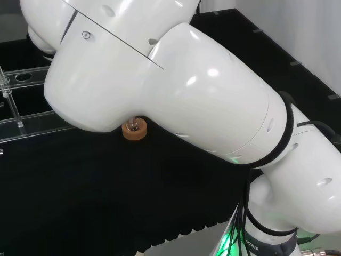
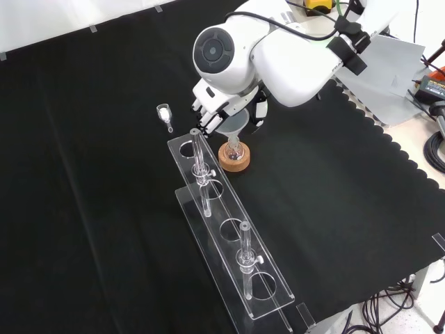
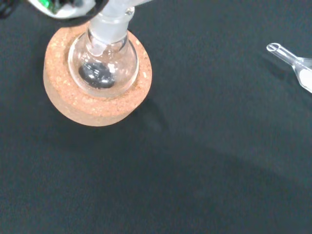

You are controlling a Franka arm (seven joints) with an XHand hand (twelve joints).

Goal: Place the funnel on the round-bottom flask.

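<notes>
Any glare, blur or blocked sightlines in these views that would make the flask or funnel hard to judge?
Head view: the arm carries bright highlights and covers all but the cork ring. Front view: evenly lit; the funnel in the hand is clear above the flask. Wrist view: flask bulb and ring are sharp, a blurred part sits over its neck, and the spoon is cut off.
</notes>
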